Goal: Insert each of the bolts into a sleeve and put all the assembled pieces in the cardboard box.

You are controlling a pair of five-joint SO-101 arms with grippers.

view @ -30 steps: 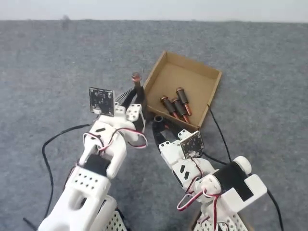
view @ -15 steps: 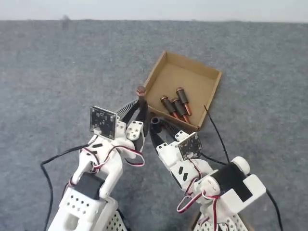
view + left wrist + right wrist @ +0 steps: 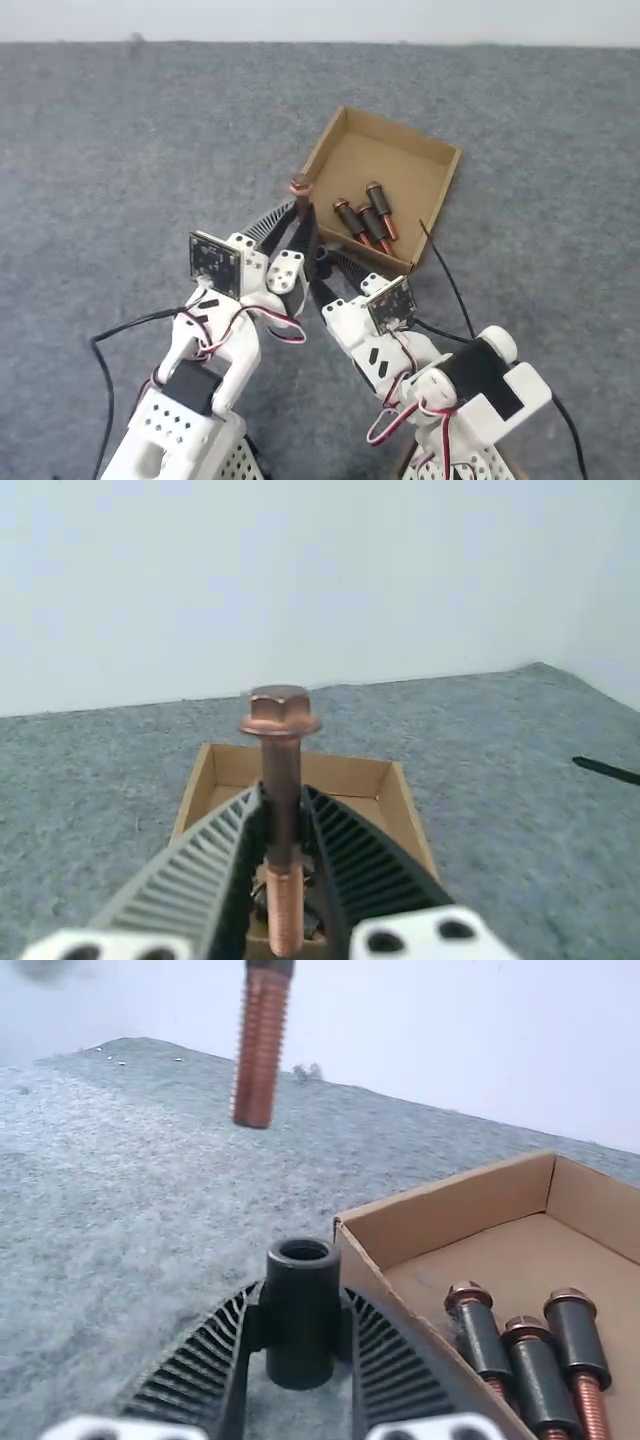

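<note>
While three assembled pieces [image 3: 365,218] lie inside the box [image 3: 385,160], left gripper [image 3: 283,810] clamps a bolt [image 3: 281,715] upright, right gripper [image 3: 300,1310] clamps a sleeve [image 3: 301,1275], both just outside the box.

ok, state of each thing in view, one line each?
bolt: upright, head up, held, not in the sleeve
sleeve: upright, bore up, empty, held
cardboard box: open top
assembled pieces: three, lying in cardboard box
left gripper: fingers shut on bolt
right gripper: fingers shut on sleeve
</note>
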